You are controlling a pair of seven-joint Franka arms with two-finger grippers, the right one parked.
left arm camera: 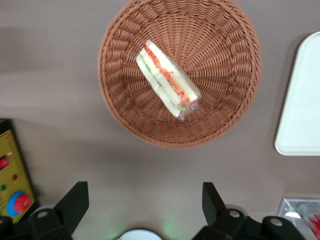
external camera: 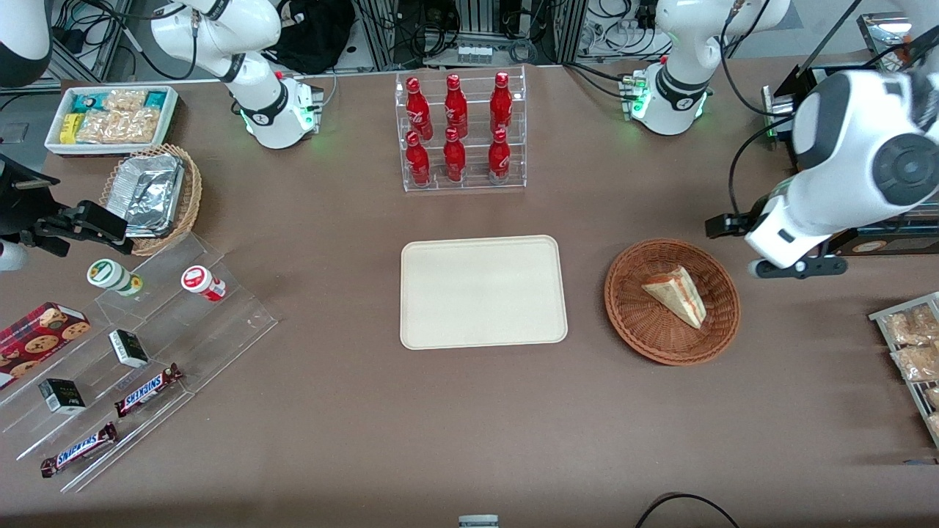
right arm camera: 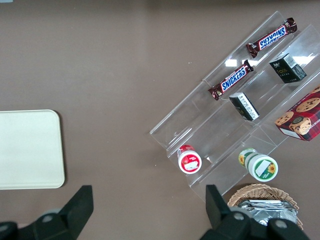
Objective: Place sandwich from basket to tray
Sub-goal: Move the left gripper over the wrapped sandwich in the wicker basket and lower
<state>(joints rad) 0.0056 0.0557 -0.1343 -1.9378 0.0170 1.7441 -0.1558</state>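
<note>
The sandwich (external camera: 678,293) is a clear-wrapped white-bread wedge with orange-red and green filling, lying in the round reddish-brown wicker basket (external camera: 623,308). The cream tray (external camera: 483,291) lies flat beside the basket, toward the parked arm's end, with nothing on it. My left gripper (external camera: 798,265) hangs above the table beside the basket, toward the working arm's end. In the left wrist view the gripper (left arm camera: 144,200) is open and holds nothing, well apart from the sandwich (left arm camera: 167,80) in the basket (left arm camera: 225,110). An edge of the tray (left arm camera: 302,105) shows there too.
A clear rack of red bottles (external camera: 461,132) stands farther from the front camera than the tray. A stepped acrylic shelf of snacks (external camera: 139,352), a tan basket of foil trays (external camera: 154,194) and a white bin (external camera: 110,117) sit toward the parked arm's end. Snack packets (external camera: 913,345) lie at the working arm's end.
</note>
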